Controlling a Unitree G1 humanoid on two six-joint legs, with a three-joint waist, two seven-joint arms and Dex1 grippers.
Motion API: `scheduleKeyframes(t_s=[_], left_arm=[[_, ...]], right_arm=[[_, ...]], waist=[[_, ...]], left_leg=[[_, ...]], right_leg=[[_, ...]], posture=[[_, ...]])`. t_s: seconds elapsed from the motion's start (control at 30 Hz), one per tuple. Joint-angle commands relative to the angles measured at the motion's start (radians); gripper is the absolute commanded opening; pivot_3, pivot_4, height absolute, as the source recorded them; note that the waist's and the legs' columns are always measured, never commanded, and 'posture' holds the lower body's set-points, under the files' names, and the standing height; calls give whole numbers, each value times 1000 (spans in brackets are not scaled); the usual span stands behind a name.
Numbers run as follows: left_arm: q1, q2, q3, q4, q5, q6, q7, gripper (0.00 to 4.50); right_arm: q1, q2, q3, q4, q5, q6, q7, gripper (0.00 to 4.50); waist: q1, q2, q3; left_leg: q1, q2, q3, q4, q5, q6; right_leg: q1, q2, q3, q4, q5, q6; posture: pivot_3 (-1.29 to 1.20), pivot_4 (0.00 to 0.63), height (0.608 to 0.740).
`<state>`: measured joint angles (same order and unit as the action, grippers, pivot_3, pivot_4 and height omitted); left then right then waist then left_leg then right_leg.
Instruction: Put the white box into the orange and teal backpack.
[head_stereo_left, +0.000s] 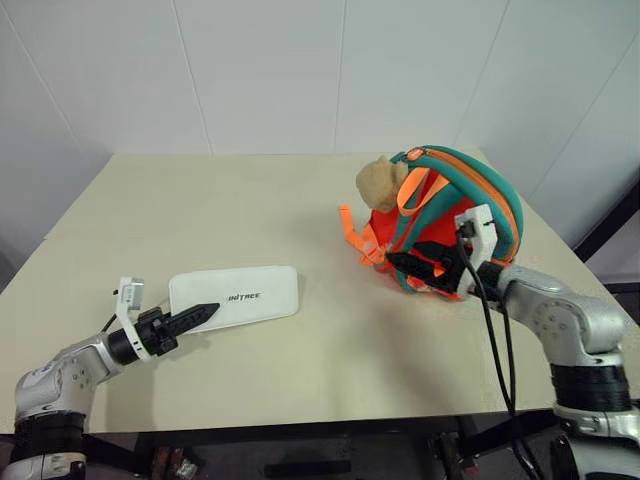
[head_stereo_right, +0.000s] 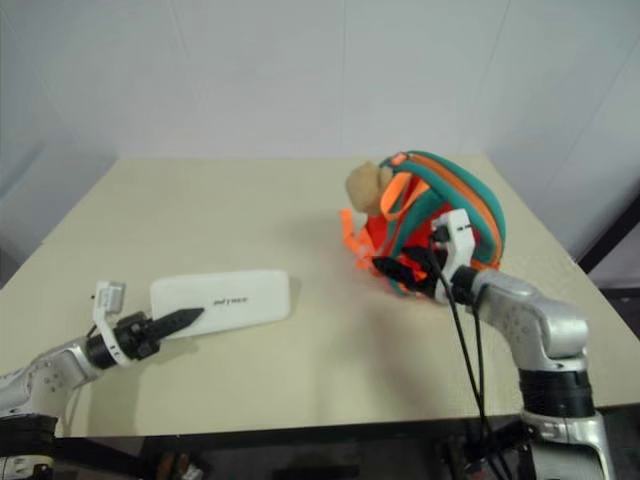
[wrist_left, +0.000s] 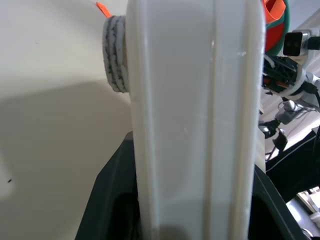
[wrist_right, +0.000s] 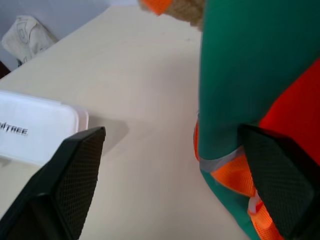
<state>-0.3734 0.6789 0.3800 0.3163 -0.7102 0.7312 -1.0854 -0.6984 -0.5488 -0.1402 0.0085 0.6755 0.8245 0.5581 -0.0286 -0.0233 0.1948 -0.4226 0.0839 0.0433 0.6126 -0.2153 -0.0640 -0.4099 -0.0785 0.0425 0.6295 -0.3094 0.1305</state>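
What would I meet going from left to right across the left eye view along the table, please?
Left gripper closed on the end of the white box → bare table → orange and teal backpack, with the tan plush toy on its left side → right gripper, open at the backpack.

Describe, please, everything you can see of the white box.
The flat, long white rectangular box with rounded corners looks like smooth hard plastic, with small dark lettering on its top. It is held a little above the beige table, lengthwise across it, well apart from the orange and teal backpack. The left gripper has its black jaws closed on the box's near-left end, one above and one below.
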Motion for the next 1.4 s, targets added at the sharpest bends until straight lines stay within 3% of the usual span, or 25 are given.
scheduleKeyframes(t_s=[0.03,0.23,0.53,1.0,1.27,1.4], left_arm=[[14,14,34,-52,-27,7,14,1442],[29,15,45,-79,-36,13,26,1442],[91,20,79,-114,-55,15,43,1442],[26,14,37,-80,-50,13,41,1442],[34,14,38,-85,-50,14,42,1442],[29,15,35,-82,-47,11,41,1442]], right_arm=[[-64,23,31,90,-86,-118,28,4477],[-140,49,25,201,-157,-197,23,4477],[-35,-22,-25,-14,-177,-88,-55,4477],[-110,180,-45,82,-204,-177,-167,4477],[-196,247,-45,325,-296,-443,-186,4477],[-229,266,-43,403,-298,-525,-146,3503]], waist=[[-1,0,0],[-2,0,0],[0,0,0],[-2,0,0],[-6,0,0],[-8,0,0]], left_leg=[[0,0,0,0,0,0],[0,0,1,0,0,0],[0,0,1,-2,-1,0],[0,1,3,-2,0,1],[0,1,4,-1,0,1],[0,1,4,-2,0,1]], right_leg=[[0,0,0,0,0,0],[0,0,0,0,1,0],[-1,0,0,-2,0,-1],[-2,0,0,-2,4,-3],[-2,0,1,-2,4,-2],[-2,0,1,-2,4,-2]], posture=[[0,150,740],[0,150,740],[0,150,740],[0,150,740],[0,150,740],[0,150,740]])
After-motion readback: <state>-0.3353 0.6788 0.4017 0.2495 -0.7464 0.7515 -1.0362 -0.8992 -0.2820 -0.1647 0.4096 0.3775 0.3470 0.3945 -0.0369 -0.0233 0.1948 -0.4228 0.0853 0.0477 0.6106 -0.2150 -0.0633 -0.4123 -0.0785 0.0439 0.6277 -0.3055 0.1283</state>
